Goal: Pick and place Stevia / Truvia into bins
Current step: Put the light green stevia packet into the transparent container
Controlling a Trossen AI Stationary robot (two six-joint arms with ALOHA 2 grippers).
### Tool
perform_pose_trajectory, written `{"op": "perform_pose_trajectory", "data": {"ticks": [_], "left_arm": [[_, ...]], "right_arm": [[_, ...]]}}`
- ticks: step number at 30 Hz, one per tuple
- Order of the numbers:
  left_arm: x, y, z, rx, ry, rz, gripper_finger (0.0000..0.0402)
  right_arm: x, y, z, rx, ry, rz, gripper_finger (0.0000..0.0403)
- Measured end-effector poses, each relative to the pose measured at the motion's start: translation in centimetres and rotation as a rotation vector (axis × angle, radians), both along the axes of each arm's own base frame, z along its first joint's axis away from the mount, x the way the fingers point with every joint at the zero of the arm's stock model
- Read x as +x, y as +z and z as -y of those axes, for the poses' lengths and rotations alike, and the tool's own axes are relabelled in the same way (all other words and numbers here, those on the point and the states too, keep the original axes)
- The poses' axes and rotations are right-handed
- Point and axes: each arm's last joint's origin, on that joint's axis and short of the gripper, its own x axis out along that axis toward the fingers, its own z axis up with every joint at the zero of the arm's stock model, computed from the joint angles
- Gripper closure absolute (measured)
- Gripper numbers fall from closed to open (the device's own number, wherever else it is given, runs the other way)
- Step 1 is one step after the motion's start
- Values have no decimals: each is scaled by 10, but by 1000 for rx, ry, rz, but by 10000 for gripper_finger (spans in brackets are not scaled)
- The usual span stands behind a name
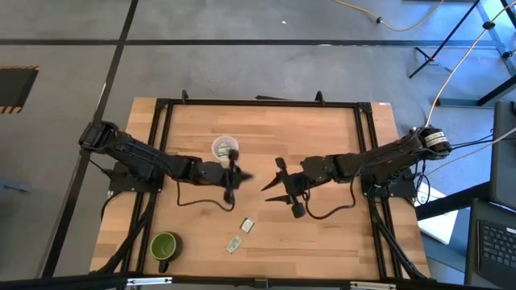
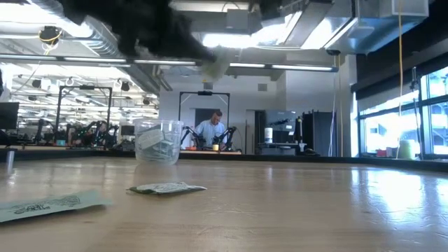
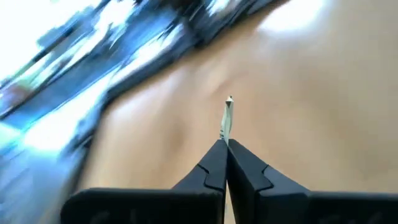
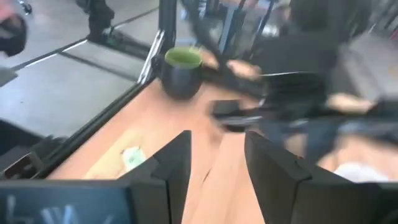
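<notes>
Sachet [image 2: 43, 205] print unreadable | left claw [image 3: 225, 144] pinching packet [image 3: 227, 118] | right claw [image 4: 216, 149] spread

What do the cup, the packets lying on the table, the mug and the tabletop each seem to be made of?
Cup: clear, whitish plastic; the packets inside show through it.
Packets: thin matte printed paper, lying flat and slightly crinkled.
Mug: opaque and dark outside, green inside, probably ceramic, though that is uncertain.
Tabletop: light wood with visible plank strips and a soft sheen.
</notes>
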Motion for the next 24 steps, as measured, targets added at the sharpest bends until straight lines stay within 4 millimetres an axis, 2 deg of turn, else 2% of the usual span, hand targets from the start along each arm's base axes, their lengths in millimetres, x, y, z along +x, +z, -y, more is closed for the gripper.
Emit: {"op": "perform_pose_trajectory", "data": {"ticks": [4, 8, 16, 24], "left_arm": [[-13, 2, -12, 156, 351, -48, 400], [-21, -3, -24, 318, 535, -149, 399], [-31, -28, -46, 296, 587, -380, 399], [-33, -32, -54, 291, 610, -422, 390]], "right_arm": [[-3, -10, 1, 32, -20, -116, 245], [0, -23, 0, 17, -26, -190, 245], [5, -33, -1, 10, -25, -215, 244], [5, -35, -1, 8, -24, -223, 244]]}}
